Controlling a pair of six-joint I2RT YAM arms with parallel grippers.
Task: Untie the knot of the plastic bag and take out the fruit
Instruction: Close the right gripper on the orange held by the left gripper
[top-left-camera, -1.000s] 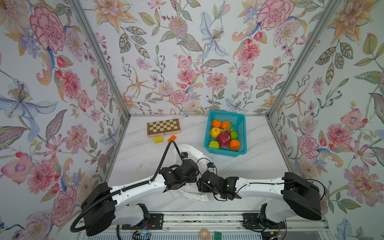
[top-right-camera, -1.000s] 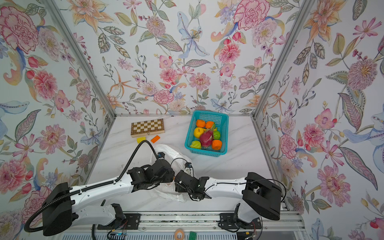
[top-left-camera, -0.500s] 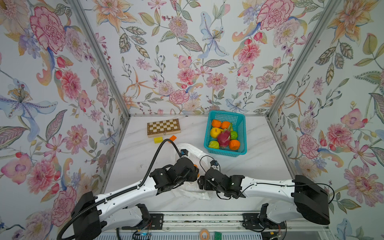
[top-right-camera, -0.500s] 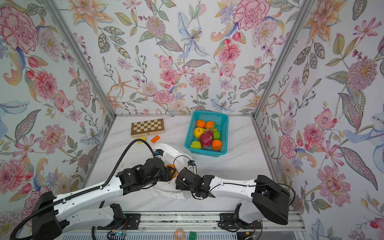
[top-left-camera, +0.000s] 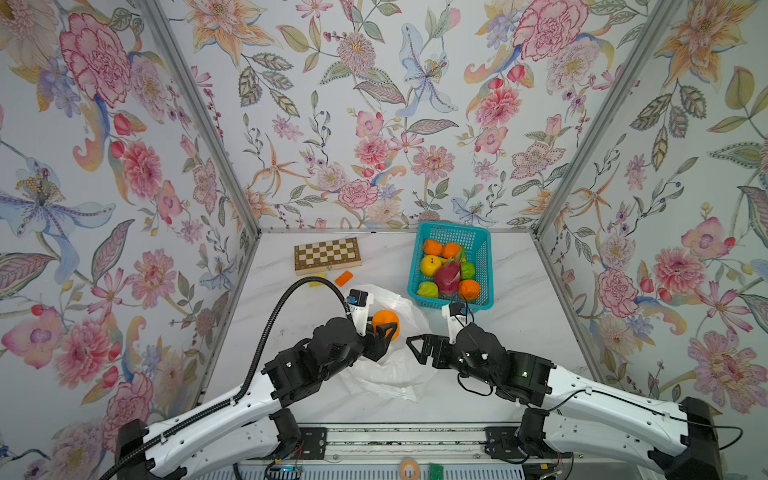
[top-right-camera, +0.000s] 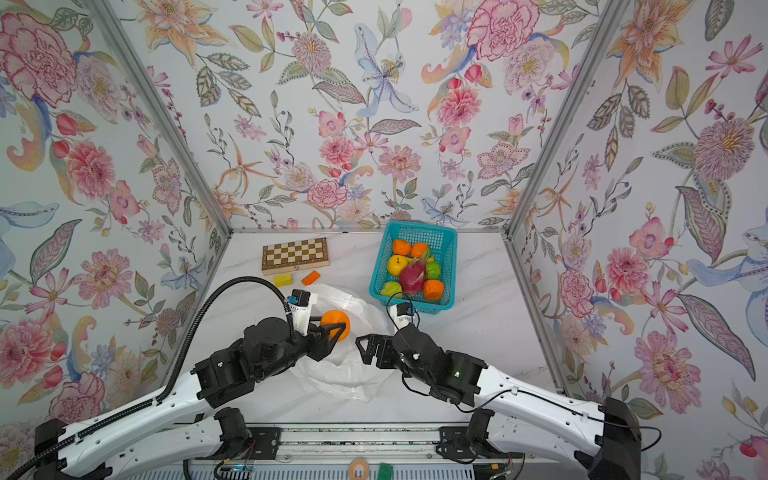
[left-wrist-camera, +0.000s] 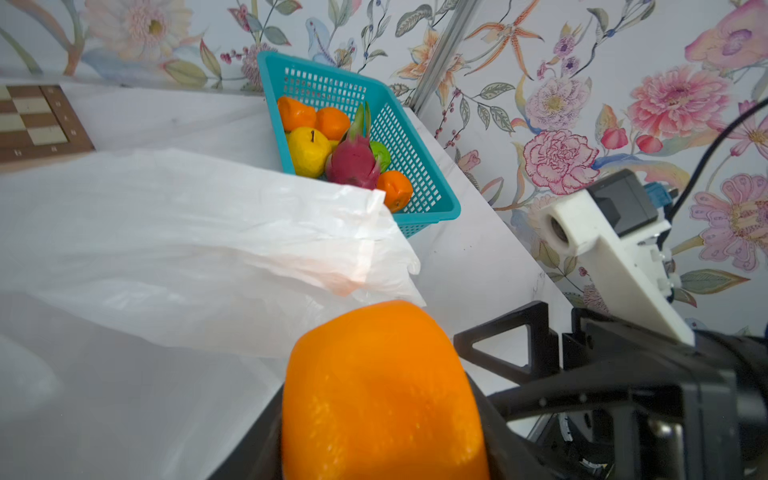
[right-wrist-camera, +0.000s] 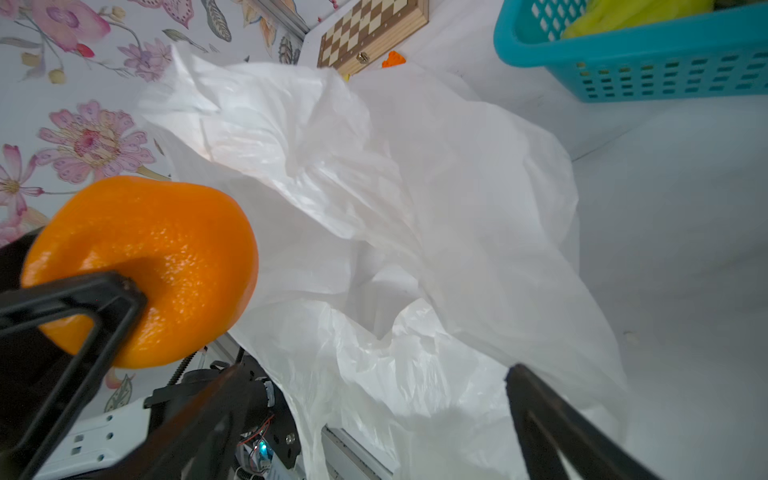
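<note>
Nearest the lower edge of both top views, the left arm and right arm reach inward over the bag, which lies limp and crumpled on the worktop between them. No knot shows; its mouth looks open, so the untying seems done. The right jaws stand wide apart and empty just right of the film, touching nothing that I can see. The left jaws are clamped on an orange, held clear above the bag's upper part. Whether more fruit hides in the folds I cannot tell. Further up and to the right sits the basket, already holding several fruits; up and to the left lie an orange block, a yellow block and a chessboard. The main risk is the grip: the orange is round and smooth and, in the right wrist view, sits near the jaw tips, so a quick swing could let it slip and roll. If it goes to the basket, the left arm passes close to the right one, and a drop onto the piled fruit could send it bouncing out.
</note>
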